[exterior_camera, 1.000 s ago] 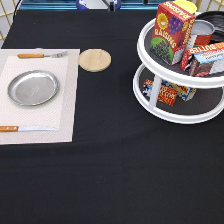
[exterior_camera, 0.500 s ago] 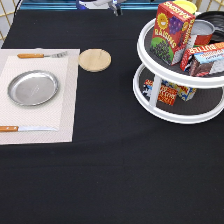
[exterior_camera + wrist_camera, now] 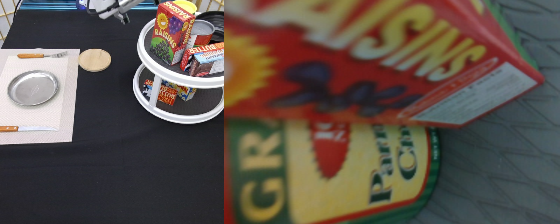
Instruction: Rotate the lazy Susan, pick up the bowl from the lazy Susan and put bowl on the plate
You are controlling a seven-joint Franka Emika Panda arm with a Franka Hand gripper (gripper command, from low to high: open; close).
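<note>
The lazy Susan (image 3: 170, 118) stands at the exterior view's right, two white-rimmed tiers with dark trays. A black curved edge at the far right of its upper tier, behind the metal can (image 3: 201, 31), looks like the bowl (image 3: 218, 22); most of it is cut off by the frame edge. The silver plate (image 3: 32, 88) lies empty on a pale placemat (image 3: 65, 115) at the left. My gripper (image 3: 120, 14) hangs at the top edge, left of the lazy Susan's upper tier, near the red raisins box (image 3: 170, 32). It holds nothing that I can see.
The raisins box (image 3: 374, 60) and a green-and-yellow canister (image 3: 336, 170) fill the wrist view. A butter box (image 3: 207, 57) lies on the upper tier and small boxes (image 3: 165, 92) on the lower. A wooden coaster (image 3: 94, 59), fork (image 3: 40, 55) and knife (image 3: 25, 128) lie near the plate.
My gripper has come a little further into view at the top edge, toward the lazy Susan. Nothing on the table has moved.
</note>
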